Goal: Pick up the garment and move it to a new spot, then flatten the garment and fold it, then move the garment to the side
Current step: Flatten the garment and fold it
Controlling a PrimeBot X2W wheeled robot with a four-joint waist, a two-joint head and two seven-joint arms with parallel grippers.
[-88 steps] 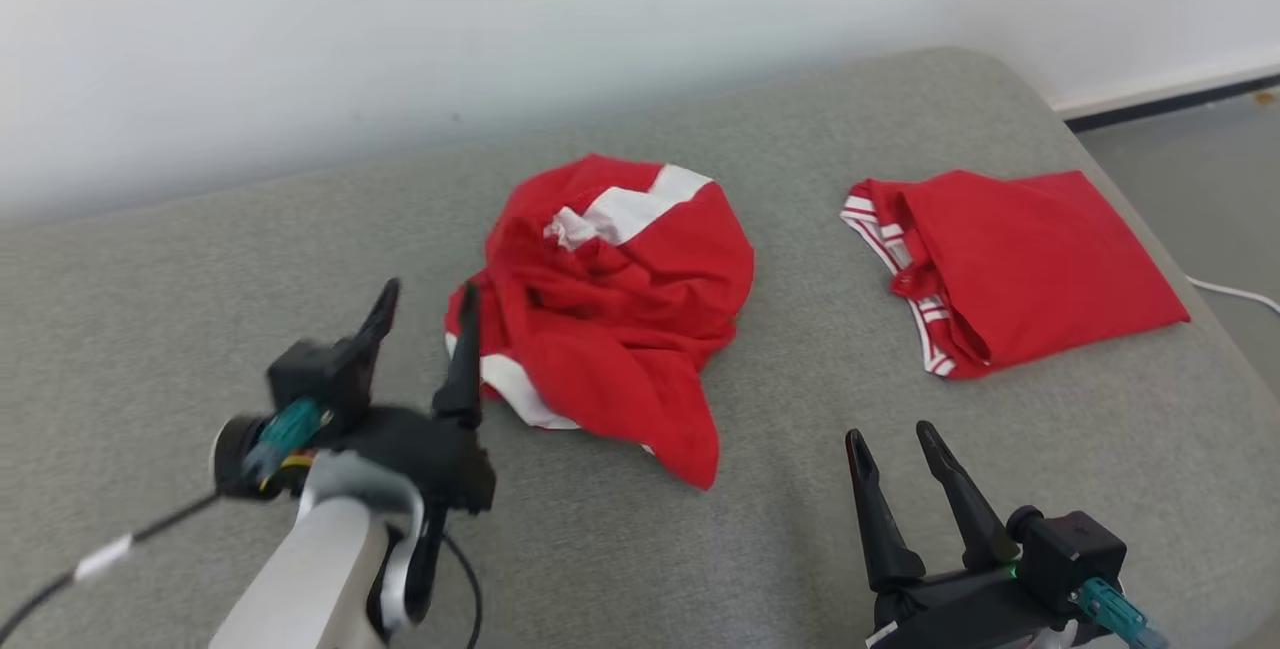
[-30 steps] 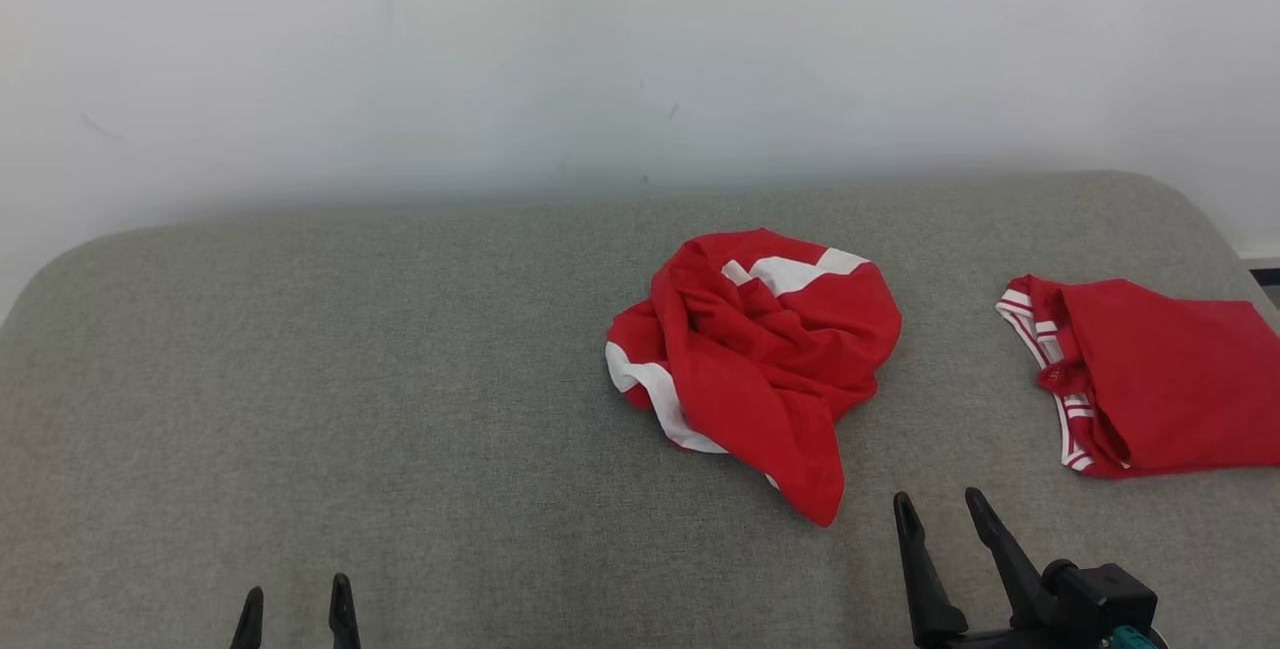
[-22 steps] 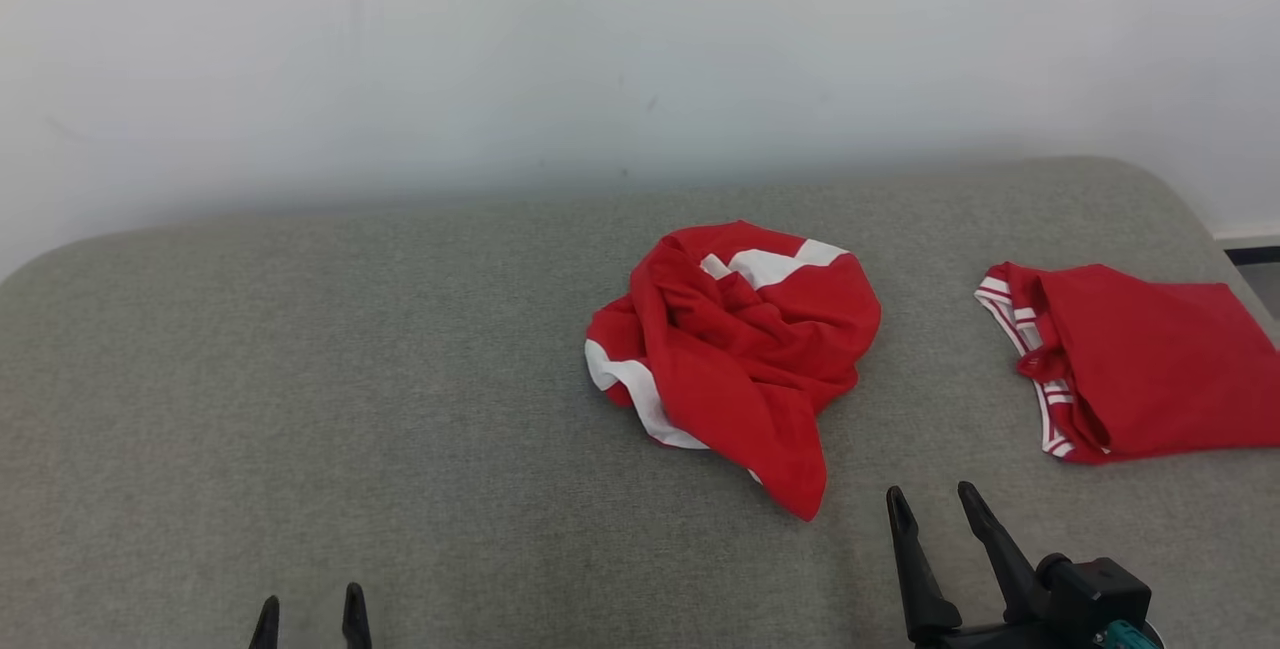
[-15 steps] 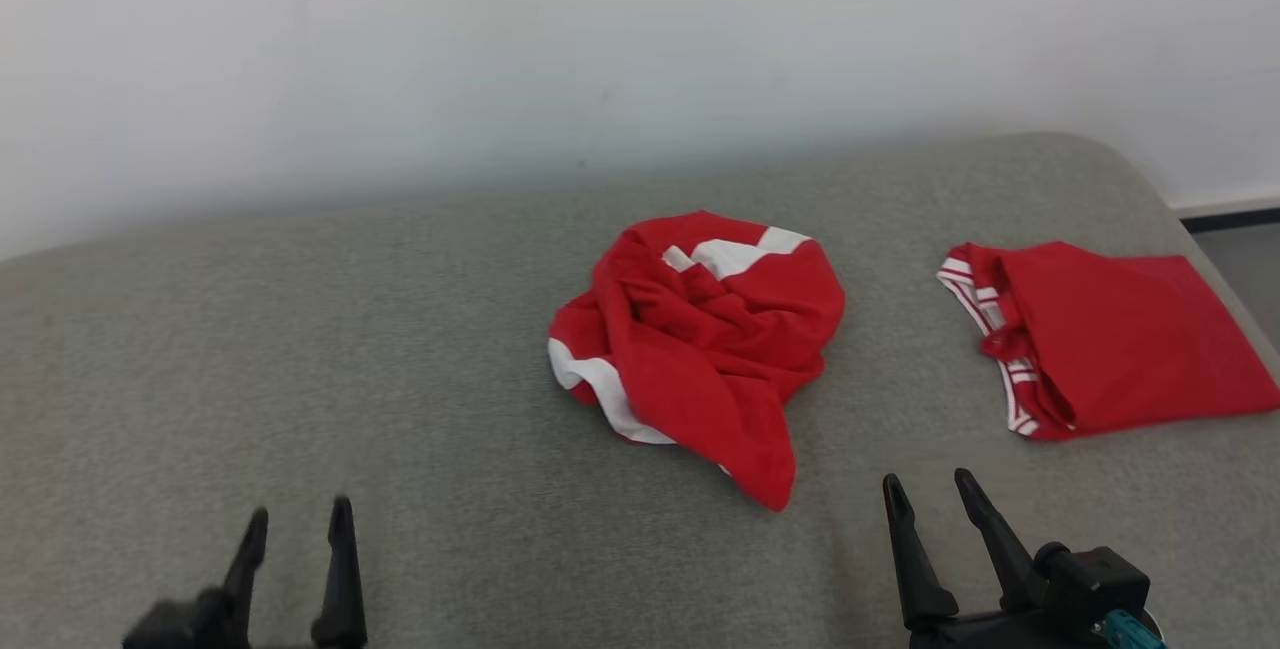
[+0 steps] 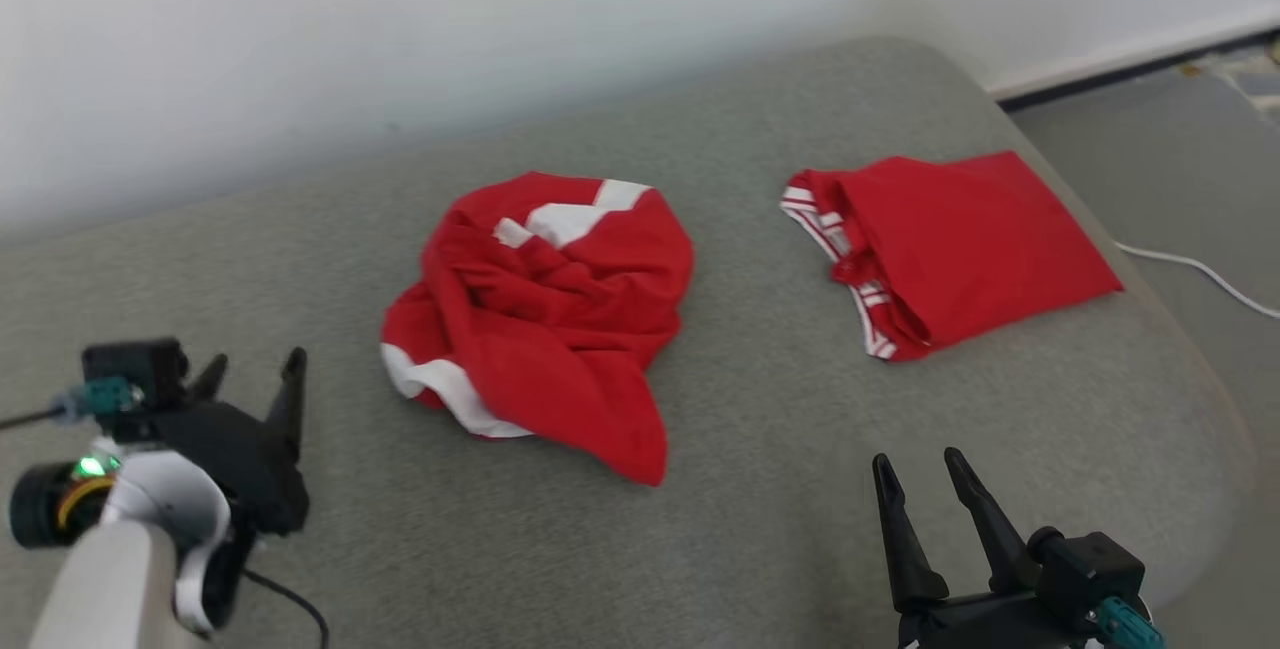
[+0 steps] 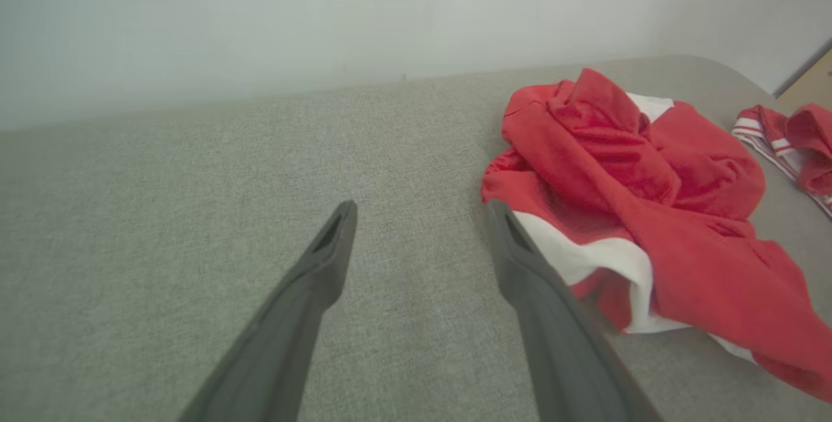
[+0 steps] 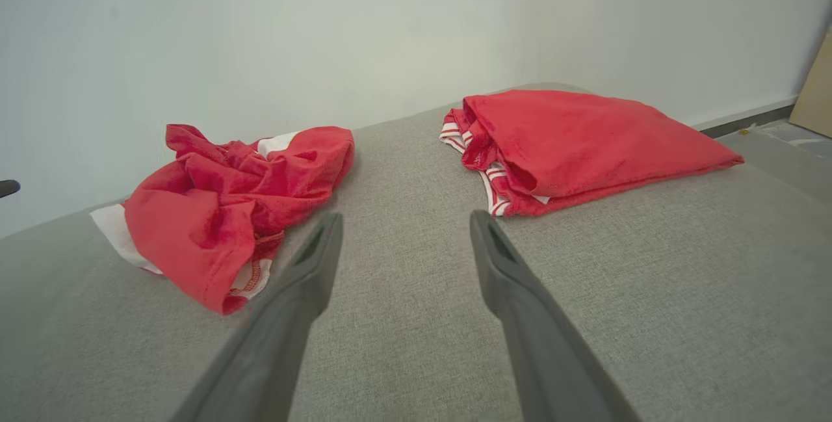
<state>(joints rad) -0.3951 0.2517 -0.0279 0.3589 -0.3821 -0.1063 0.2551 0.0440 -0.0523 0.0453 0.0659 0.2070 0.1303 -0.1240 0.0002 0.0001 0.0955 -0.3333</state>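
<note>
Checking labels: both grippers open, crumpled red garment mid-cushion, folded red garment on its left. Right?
Wrong side: the head view shows the folded red garment to the right of the crumpled red garment. The left gripper and right gripper are both open, as stated.

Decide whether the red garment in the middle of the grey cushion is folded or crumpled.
Crumpled. The middle garment lies in a bunched heap of twisted ridges, white bands showing, unlike the flat folded garment beside it.
</note>
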